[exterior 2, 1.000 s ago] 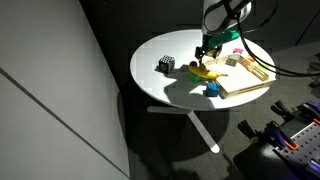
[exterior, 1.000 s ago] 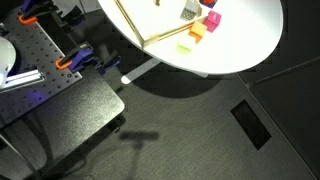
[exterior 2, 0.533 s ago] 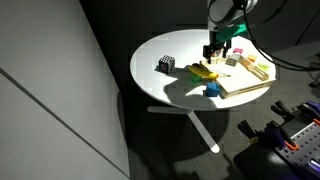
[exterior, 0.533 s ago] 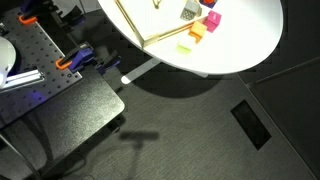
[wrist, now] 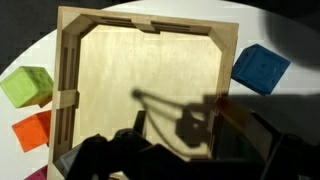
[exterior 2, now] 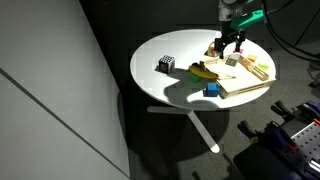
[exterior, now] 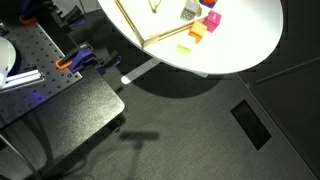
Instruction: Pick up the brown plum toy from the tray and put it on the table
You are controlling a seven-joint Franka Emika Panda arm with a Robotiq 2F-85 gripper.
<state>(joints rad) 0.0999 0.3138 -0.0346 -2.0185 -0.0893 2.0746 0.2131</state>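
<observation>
Above one tray (wrist: 140, 65), one claw (exterior 2: 229, 46), jaws apart; one blue block (wrist: 260, 68) alongside.

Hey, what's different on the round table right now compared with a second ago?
The claw rose away from the dark-and-yellow item and swung across to hang over the tray, whose bare floor fills the wrist view. I cannot tell whether it let anything go. The dark-and-yellow item, the blue block, the chequered cube and the tray stayed put.
</observation>
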